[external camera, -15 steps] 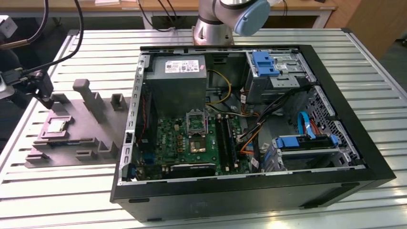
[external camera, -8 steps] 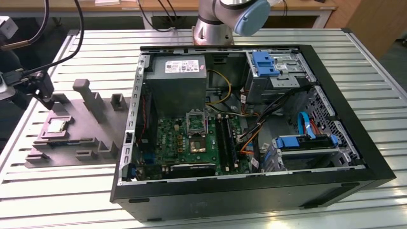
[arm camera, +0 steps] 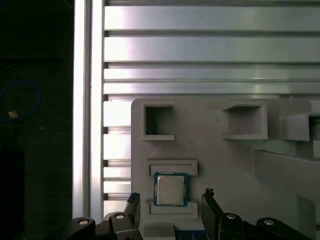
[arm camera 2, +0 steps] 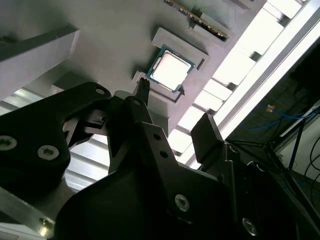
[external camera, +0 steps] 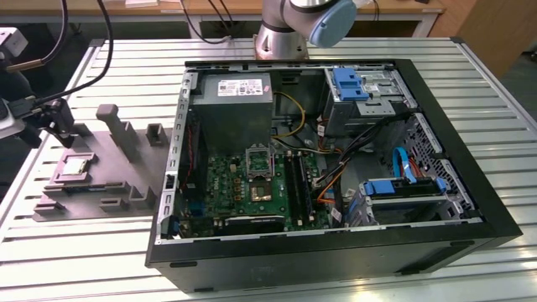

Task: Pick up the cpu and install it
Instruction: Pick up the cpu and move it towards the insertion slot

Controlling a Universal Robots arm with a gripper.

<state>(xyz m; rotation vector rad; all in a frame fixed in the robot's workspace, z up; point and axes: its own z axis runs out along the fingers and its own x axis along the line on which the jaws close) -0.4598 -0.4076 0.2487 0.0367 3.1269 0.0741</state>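
Under the gripper point(arm camera: 171, 199), between its two fingers point(arm camera: 209, 200): the cpu point(arm camera: 171, 189), lying flat with its metal top up, in a shallow pocket of the grey fixture plate point(arm camera: 225, 165). The gripper is released, with the fingers spread wider than the chip, one on each side, and nothing grasped. The fingertips do not touch the plate. In both wrist views the tips sit apart from the cpu's edges.

Hidden / cut off:
- First wrist view: the gripper body covers the plate edge nearest it. A blue strip shows between the fingers, too little of it to name.
- Second wrist view: the dark finger linkage blocks much of the plate. A green board edge point(arm camera 2: 200, 22) beyond the cpu is cut by the frame.
- Exterior view: the wrist runs off the exterior view's left edge. A black cable point(external camera: 109, 38) hangs down toward it.

Surroundings:
- Raised lips frame the cpu pocket on two sides.
- Square pockets point(arm camera: 159, 121) lie farther out from the gripper.
- Upright grey posts point(external camera: 113, 123) stand on the plate near the gripper.
- A slotted aluminium table point(arm camera: 200, 50) carries everything.
- An open computer case point(external camera: 336, 251) lies well apart from the gripper, toward the exterior view's right. Its motherboard point(external camera: 243, 182) and socket point(external camera: 256, 189) are exposed.
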